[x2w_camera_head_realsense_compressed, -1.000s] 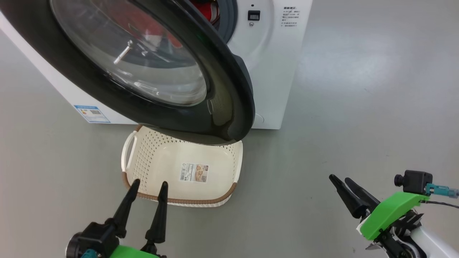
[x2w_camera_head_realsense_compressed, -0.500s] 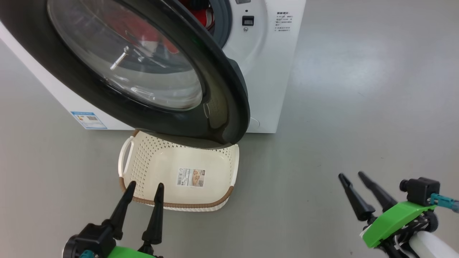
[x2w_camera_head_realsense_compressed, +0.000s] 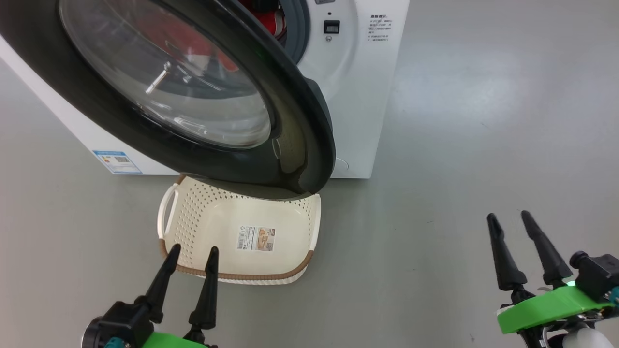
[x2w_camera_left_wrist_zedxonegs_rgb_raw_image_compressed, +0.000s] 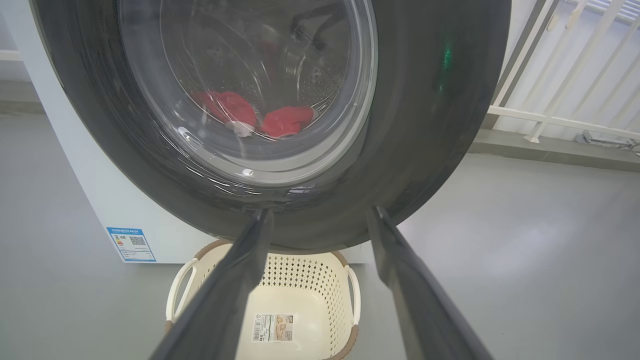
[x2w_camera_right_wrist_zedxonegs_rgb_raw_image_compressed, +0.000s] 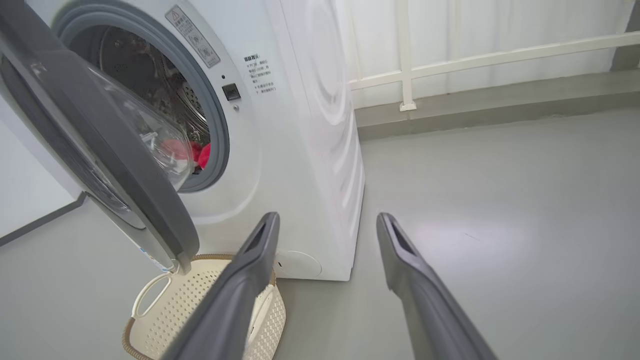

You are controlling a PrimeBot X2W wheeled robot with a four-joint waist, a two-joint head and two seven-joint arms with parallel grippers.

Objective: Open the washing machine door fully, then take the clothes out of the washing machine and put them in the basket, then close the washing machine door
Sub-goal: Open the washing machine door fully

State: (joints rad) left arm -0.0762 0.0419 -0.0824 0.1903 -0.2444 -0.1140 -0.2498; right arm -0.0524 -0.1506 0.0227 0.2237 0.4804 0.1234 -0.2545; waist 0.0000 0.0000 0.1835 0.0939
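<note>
The washing machine door (x2w_camera_head_realsense_compressed: 290,116) with its black rim and glass bowl stands partly swung out from the white washing machine (x2w_camera_head_realsense_compressed: 358,96), overhanging the basket (x2w_camera_head_realsense_compressed: 290,222). Red clothes (x2w_camera_head_realsense_compressed: 268,19) lie in the drum, also visible through the glass (x2w_camera_left_wrist_zedxonegs_rgb_raw_image_compressed: 285,120) and past the door edge (x2w_camera_right_wrist_zedxonegs_rgb_raw_image_compressed: 202,152). The cream basket (x2w_camera_left_wrist_zedxonegs_rgb_raw_image_compressed: 300,280) sits on the floor under the door, nothing in it but a paper label. My left gripper (x2w_camera_head_realsense_compressed: 192,250) is open, fingertips over the basket's near rim. My right gripper (x2w_camera_head_realsense_compressed: 508,216) is open over bare floor at the right, apart from everything.
Grey floor (x2w_camera_head_realsense_compressed: 483,145) spreads wide to the right of the machine. A white railing (x2w_camera_right_wrist_zedxonegs_rgb_raw_image_compressed: 450,60) and wall run behind it. A blue energy label (x2w_camera_head_realsense_compressed: 117,162) marks the washer's lower front.
My right gripper has swung right and turned so its fingers point up. The head camera shifted slightly, so the scene slid left and down. The left gripper holds about the same pose.
</note>
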